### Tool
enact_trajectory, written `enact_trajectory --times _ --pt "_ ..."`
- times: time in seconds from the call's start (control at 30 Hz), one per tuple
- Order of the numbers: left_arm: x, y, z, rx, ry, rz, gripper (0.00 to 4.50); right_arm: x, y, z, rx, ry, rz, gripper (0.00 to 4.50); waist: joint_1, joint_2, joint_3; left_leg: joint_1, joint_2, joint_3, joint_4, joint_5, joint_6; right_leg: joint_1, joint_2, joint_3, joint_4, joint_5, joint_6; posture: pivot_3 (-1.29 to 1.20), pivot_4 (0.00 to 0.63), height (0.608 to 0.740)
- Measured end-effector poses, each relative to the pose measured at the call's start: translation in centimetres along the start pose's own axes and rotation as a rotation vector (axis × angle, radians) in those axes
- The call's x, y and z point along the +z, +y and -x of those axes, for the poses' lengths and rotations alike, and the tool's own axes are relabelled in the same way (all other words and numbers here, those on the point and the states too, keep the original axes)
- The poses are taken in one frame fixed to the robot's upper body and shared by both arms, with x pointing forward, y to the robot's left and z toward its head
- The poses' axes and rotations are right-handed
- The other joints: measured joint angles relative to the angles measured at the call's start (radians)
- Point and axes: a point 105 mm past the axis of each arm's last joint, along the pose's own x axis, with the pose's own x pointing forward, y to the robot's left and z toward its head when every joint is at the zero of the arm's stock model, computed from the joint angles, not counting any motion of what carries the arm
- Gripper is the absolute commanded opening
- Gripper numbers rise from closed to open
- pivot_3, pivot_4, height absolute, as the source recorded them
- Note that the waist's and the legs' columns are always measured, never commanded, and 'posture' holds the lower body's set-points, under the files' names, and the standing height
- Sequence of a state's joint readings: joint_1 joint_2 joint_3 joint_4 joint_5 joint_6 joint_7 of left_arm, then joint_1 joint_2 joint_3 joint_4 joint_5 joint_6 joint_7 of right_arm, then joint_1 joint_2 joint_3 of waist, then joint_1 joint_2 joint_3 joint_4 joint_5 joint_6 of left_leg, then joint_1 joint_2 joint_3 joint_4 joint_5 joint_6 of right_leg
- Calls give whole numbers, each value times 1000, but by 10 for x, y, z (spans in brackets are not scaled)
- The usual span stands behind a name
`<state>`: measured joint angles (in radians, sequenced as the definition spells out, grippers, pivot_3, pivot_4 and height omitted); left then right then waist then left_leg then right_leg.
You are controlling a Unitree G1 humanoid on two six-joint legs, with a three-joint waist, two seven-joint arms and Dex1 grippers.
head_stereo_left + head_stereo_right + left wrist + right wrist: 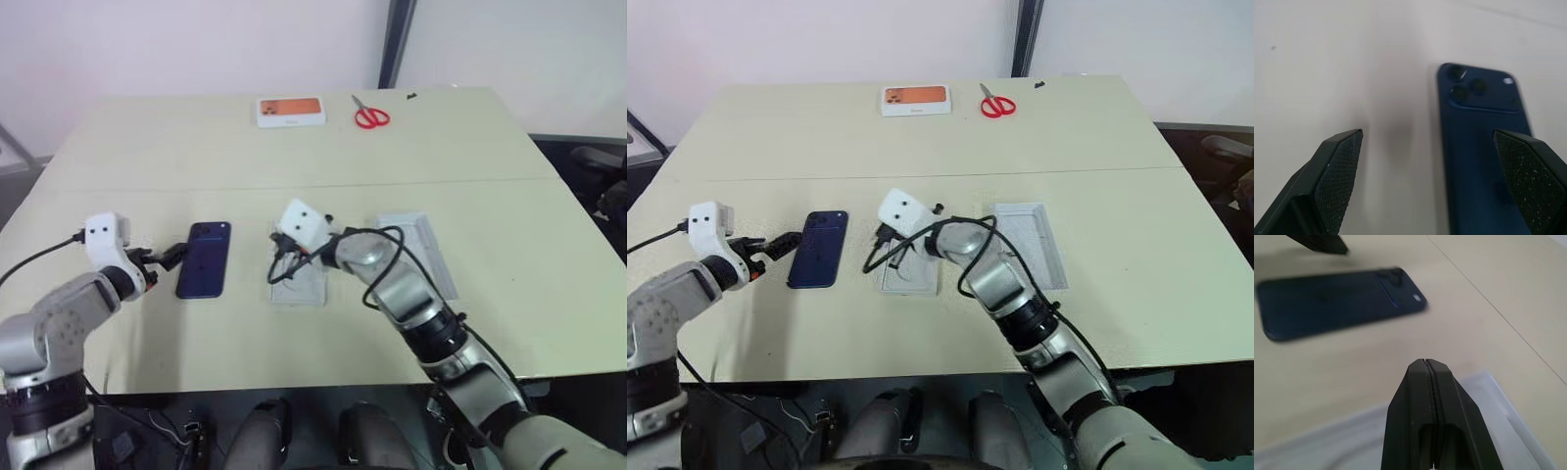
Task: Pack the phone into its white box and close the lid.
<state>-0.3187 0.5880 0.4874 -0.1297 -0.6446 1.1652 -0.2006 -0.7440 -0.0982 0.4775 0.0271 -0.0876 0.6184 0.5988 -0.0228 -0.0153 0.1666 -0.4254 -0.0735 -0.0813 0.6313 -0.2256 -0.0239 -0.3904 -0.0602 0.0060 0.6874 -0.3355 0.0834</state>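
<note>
Progress: I judge the task barely begun; the phone [205,258] lies bare on the tabletop [294,157], back up, not yet in any box, and no lid is on.
Phone place: at about 9 o'clock from the flat white tray-like piece [299,281] under my right arm, apart from it.
Left gripper [1435,181]: open wide, holding nothing; one finger is over bare tabletop, the other over the phone's long edge, the camera cluster at the phone's far end.
Right gripper [1426,377]: closed, empty, poised over that flat white piece, pointing towards the phone.
White box [423,250]: I take the shallow tray at 3 o'clock of my right arm for it, though I cannot tell box from lid here.
Left to do: grasp the phone, lay it in the box, fit the lid.
Open room: bare tabletop all around the phone, so the left gripper has a free approach.
Edges: the phone lies nearer the tabletop's near edge than the far one; I'd avoid dragging it towards 6 o'clock.
Far clutter: an orange-topped box [290,111] and red scissors [370,116] at 12 o'clock, well apart from the work.
</note>
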Motion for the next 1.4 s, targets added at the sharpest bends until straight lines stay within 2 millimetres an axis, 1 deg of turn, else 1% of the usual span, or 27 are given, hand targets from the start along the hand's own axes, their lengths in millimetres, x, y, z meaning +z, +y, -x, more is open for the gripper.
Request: enact_trajectory --times 0.07,0.1,0.23,0.37,0.5,0.63,0.8,1.1,1.23,1.33,1.4 --pt "-4 2 -3 0 49 11 4452 4 9 -8 27 16 27 0 0 0 0 0 0 0 0 0 0 -1 0 0 0 0 0 0 150 740" --pt "-7 0 -5 -7 78 13 4452 3 12 -12 36 32 31 0 2 0 0 0 0 0 0 0 0 -2 0 0 0 0 0 0 150 740" --pt "-9 -11 -10 -59 124 2 4452 -15 22 -22 67 140 25 0 10 -1 -1 0 -1 -1 1 0 0 -2 -1 0 -1 0 0 0 150 740" --pt "-13 -30 -13 -128 136 -5 4452 -28 18 -23 46 214 30 0 11 -1 -1 0 -1 -1 1 0 0 -2 -1 0 0 0 0 0 150 740" --pt "-20 -58 -16 -220 144 -10 4452 -34 18 -22 44 248 55 0 11 -1 -1 0 -1 -1 1 0 0 -2 -1 0 0 0 0 0 150 740" --pt "-28 -79 -16 -281 155 -11 4452 -37 15 -20 30 269 81 0 13 -1 -2 0 -1 -1 2 0 0 -1 -1 0 -1 0 0 0 150 740" --pt "-34 -98 -17 -337 159 8 4452 -43 12 -18 20 295 112 0 13 -1 -2 1 -2 -1 2 0 0 0 -1 -1 -1 0 0 0 150 740" --pt "-38 -110 -18 -365 170 49 4452 -46 7 -14 18 313 148 0 13 -1 -3 3 -2 -1 2 0 0 1 -1 -1 -1 0 0 0 150 740" --pt "-38 -113 -16 -395 176 136 4452 -47 6 -13 16 317 161 0 13 -1 -3 3 -2 -1 2 0 0 2 -1 -1 -1 0 0 0 150 740" --pt "-43 -128 -14 -472 201 209 4452 -46 7 -14 21 311 169 0 11 -1 -3 3 -2 -1 2 0 0 2 -1 -1 -1 0 0 0 150 740" --pt "-43 -130 -13 -488 208 246 4452 -46 7 -14 22 304 172 0 7 -1 -3 2 -1 -1 1 0 0 4 -1 -1 0 0 0 0 150 740"
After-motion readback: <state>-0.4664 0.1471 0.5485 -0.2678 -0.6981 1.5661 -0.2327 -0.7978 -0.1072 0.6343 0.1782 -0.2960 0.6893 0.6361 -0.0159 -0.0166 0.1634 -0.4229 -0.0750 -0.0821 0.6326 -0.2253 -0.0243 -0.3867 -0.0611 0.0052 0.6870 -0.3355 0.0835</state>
